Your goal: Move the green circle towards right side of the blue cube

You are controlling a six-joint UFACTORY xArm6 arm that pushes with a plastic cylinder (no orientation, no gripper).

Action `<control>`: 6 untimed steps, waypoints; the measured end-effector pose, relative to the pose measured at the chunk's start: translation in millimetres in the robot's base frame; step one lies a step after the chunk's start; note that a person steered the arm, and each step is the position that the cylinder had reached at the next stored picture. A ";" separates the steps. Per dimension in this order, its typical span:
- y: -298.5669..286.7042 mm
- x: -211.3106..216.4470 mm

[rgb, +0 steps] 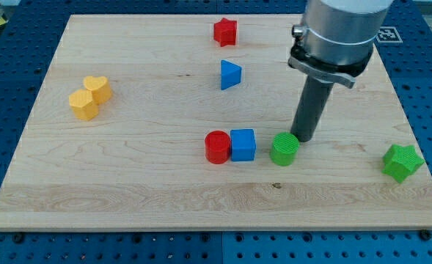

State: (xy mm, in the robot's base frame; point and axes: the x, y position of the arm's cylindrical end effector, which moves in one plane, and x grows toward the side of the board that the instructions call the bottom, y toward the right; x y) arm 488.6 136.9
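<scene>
You've got my tip [304,138] touching the green circle [284,149] at 2 o'clock, blue cube [243,144] just beside at 9; no jaws on this rig.

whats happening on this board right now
A single robot arm ending in a dark rod is pushing blocks on a wooden board. My tip sits just at the upper right of the green round block, touching or nearly so. That block lies just right of the blue cube, with a small gap between them. A red round block touches the cube's left side.
</scene>
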 end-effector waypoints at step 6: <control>-37.5 49.7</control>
